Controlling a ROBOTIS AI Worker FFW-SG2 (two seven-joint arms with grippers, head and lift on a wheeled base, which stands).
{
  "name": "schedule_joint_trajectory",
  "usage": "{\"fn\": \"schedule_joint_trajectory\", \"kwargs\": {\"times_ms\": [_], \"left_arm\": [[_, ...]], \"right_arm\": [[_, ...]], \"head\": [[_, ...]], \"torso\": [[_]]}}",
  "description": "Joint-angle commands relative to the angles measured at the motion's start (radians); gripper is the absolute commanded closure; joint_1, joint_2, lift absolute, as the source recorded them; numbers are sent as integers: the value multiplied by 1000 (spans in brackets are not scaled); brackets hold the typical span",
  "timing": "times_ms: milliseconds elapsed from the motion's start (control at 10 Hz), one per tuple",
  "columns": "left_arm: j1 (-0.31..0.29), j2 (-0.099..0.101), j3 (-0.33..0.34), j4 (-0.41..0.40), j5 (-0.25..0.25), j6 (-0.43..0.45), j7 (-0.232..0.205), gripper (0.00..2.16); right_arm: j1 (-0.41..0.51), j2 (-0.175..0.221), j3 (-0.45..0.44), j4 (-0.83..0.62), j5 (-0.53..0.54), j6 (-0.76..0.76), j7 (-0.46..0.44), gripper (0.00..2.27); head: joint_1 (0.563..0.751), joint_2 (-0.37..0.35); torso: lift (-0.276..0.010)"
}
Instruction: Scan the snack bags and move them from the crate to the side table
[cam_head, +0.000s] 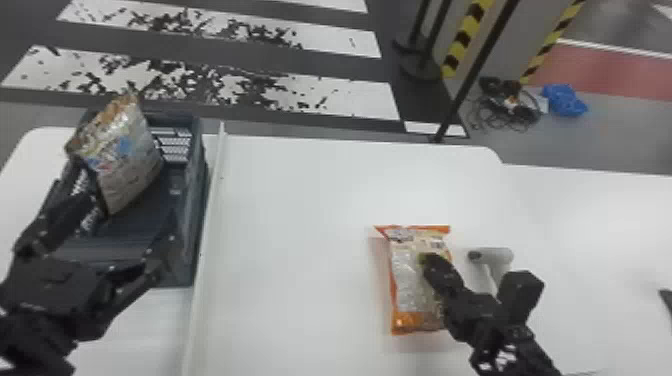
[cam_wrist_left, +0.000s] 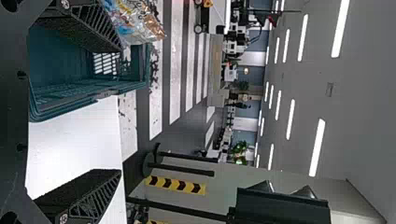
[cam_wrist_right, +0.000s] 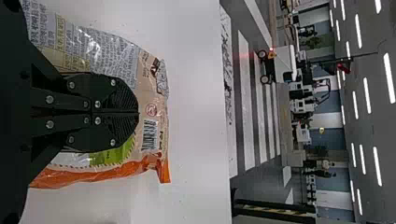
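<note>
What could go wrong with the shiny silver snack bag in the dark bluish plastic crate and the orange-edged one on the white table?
The silver bag sticks up past the rim of the crate, so the open left gripper might knock it out.
The right gripper is shut right over the orange-edged bag, so pressing down could crunch the snacks.
The pale gray plastic scanner is close beside that bag, so the right gripper might bump it.

An orange-edged snack bag (cam_head: 407, 280) lies flat on the white table (cam_head: 290, 225), while a silvery bag (cam_head: 127, 160) tilts in the dark crate (cam_head: 199, 200).
</note>
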Motion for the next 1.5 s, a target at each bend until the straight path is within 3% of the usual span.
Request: {"fn": "schedule_joint_trajectory", "kwargs": {"times_ms": [0,100,300,400,800,1000,1400], "left_arm": [[0,0,0,-1,0,-3,0,73],[-3,2,0,-2,0,-9,0,73],[-3,3,-3,6,0,-6,1,73],[-3,5,-3,6,-3,-6,1,73],[-1,8,-5,16,-5,-12,1,73],[-7,9,-5,27,-5,-12,1,73],[-15,6,-5,38,-5,-18,1,73]], "right_arm": [[50,-1,-38,-101,-38,-22,20,2189],[109,1,-84,-213,-79,-16,20,1666],[148,2,-139,-292,-93,51,40,272],[159,4,-174,-306,-104,137,56,53],[176,6,-231,-248,-95,177,91,63],[141,-4,-248,-174,-87,174,92,60],[-10,-83,-248,62,-79,192,92,76]], "head": [[695,-206],[695,-205],[695,-229],[695,-234],[695,-298],[695,-327],[695,-350]], "torso": [[-87],[-87],[-87],[-87],[-87],[-87],[-87]]}}
